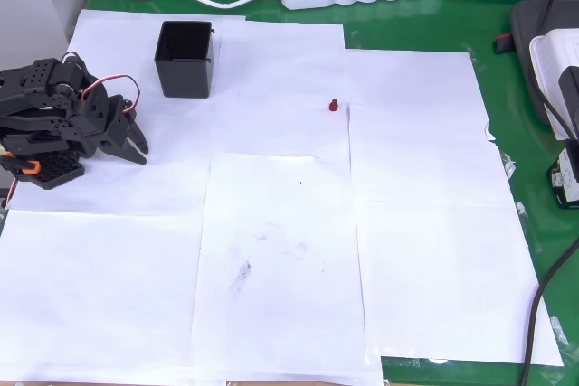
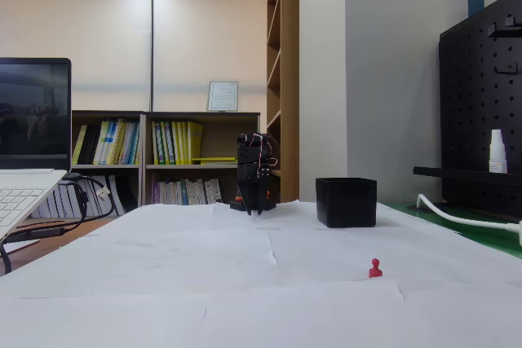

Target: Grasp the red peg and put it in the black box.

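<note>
Overhead view: the arm is folded up at the table's left edge, its gripper point(image 1: 136, 144) pointing toward the middle of the table and holding nothing; its jaws look nearly together, though from above I cannot say for sure whether they are apart or closed. The black box point(image 1: 185, 59) stands open-topped on the white paper sheets point(image 1: 271, 259) near the far left corner, just beyond the gripper, probably so the drop is a short reach from the arm's base. The red peg point(image 1: 333, 105) sits alone on the paper toward the far edge, well apart from both box and gripper, so the grasp has not begun.

Fixed view, low across the table: the arm sits folded at the far end, gripper point(image 2: 259, 208) pointing down near the paper. The black box point(image 2: 347, 202) stands to its right, and the red peg point(image 2: 375, 268) stands upright, knob up, nearer the camera
</note>
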{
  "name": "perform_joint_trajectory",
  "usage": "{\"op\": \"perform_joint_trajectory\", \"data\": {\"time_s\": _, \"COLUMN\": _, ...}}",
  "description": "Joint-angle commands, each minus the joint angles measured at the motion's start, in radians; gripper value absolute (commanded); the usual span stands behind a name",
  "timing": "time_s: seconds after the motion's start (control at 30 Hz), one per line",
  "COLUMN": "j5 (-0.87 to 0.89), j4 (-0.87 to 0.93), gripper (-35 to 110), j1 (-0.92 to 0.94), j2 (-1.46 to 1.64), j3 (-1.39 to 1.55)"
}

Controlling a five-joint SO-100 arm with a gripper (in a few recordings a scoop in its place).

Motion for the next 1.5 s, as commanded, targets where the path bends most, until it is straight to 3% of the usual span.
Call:
{"op": "perform_joint_trajectory", "data": {"time_s": 0.0, "j5": -0.005, "j4": 0.084, "gripper": 0, "j1": 0.098, "j2": -0.018, "j3": 0.014}}
{"op": "perform_joint_trajectory", "data": {"time_s": 0.43, "j5": -0.005, "j4": 0.083, "gripper": 0, "j1": 0.106, "j2": -0.015, "j3": 0.014}}
{"op": "perform_joint_trajectory", "data": {"time_s": 0.57, "j5": 0.005, "j4": -0.021, "gripper": 0, "j1": 0.127, "j2": 0.041, "j3": 0.034}}
{"op": "perform_joint_trajectory", "data": {"time_s": 0.8, "j5": 0.066, "j4": -0.055, "gripper": 0, "j1": 0.044, "j2": 0.189, "j3": 0.282}}
{"op": "perform_joint_trajectory", "data": {"time_s": 0.97, "j5": 0.018, "j4": -0.183, "gripper": 0, "j1": -0.020, "j2": 0.339, "j3": 0.431}}
{"op": "perform_joint_trajectory", "data": {"time_s": 1.03, "j5": -0.052, "j4": -0.313, "gripper": 0, "j1": -0.046, "j2": 0.408, "j3": 0.445}}
{"op": "perform_joint_trajectory", "data": {"time_s": 1.1, "j5": 0.043, "j4": -0.494, "gripper": 0, "j1": -0.057, "j2": 0.482, "j3": 0.423}}
{"op": "perform_joint_trajectory", "data": {"time_s": 1.2, "j5": -0.041, "j4": -0.680, "gripper": 0, "j1": -0.066, "j2": 0.601, "j3": 0.394}}
{"op": "perform_joint_trajectory", "data": {"time_s": 1.3, "j5": -0.005, "j4": -0.951, "gripper": 0, "j1": -0.098, "j2": 0.739, "j3": 0.342}}
{"op": "perform_joint_trajectory", "data": {"time_s": 1.37, "j5": -0.009, "j4": -1.236, "gripper": 0, "j1": -0.101, "j2": 0.805, "j3": 0.241}}
{"op": "perform_joint_trajectory", "data": {"time_s": 1.47, "j5": 0.009, "j4": -1.847, "gripper": 0, "j1": -0.106, "j2": 0.951, "j3": 0.028}}
